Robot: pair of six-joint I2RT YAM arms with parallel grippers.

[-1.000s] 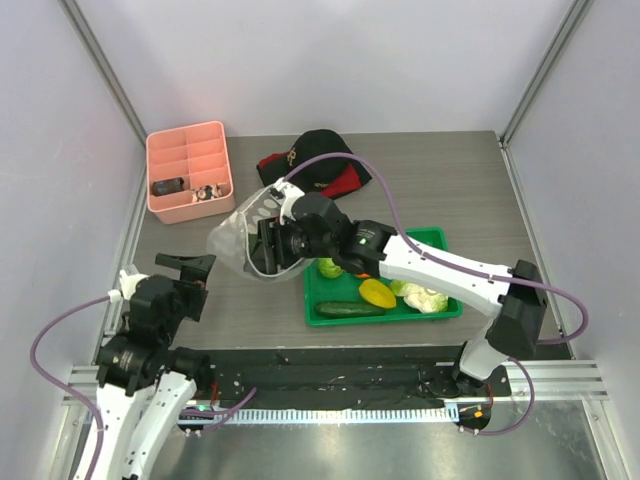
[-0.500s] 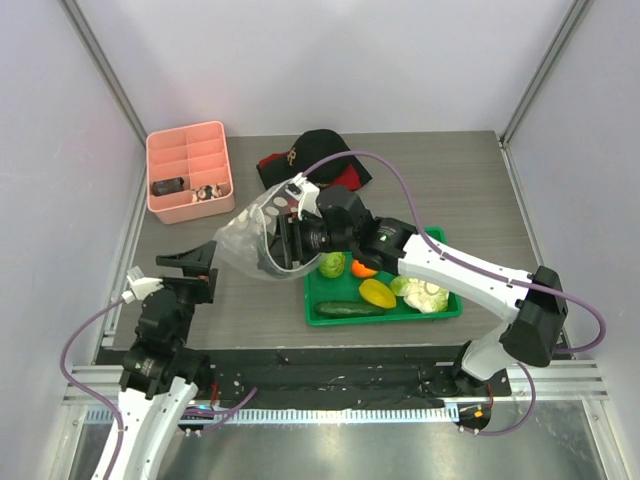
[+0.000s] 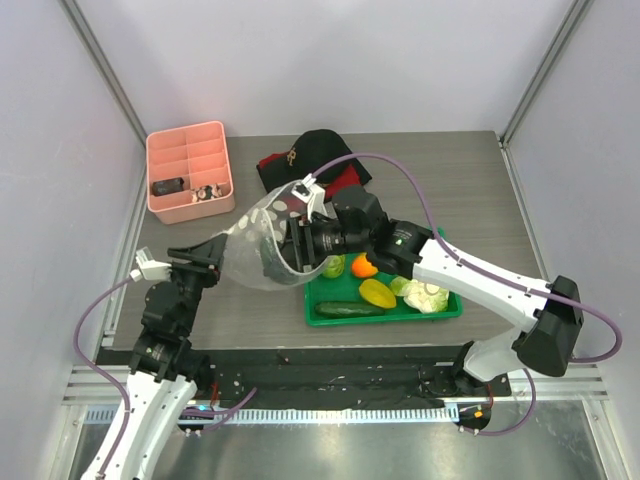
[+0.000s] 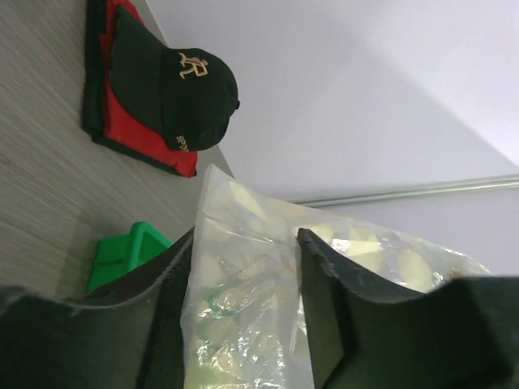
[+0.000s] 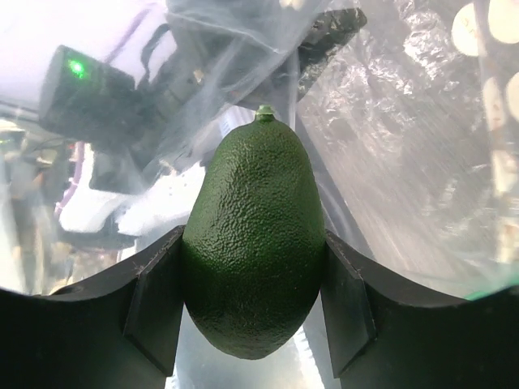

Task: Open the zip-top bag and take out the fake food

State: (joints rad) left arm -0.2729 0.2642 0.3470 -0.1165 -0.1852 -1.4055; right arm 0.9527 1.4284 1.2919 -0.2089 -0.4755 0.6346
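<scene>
The zip-top bag, clear and crinkly, hangs above the table left of the green tray. My right gripper reaches into its mouth and is shut on a dark green avocado, pinched between both fingers inside the plastic. My left gripper is at the bag's left end. In the left wrist view the bag fills the gap between the left gripper fingers and touches both. The tray holds fake food: a green cabbage, an orange piece, a yellow piece, a cucumber and a whitish piece.
A pink divided box stands at the back left corner. A black and red cap lies at the back centre, behind the bag. The walls of the enclosure close in the table on three sides.
My left arm swung forward to the bag's left end and its jaws narrowed onto the plastic. The right arm carried the bag a little right, still gripping the avocado.
</scene>
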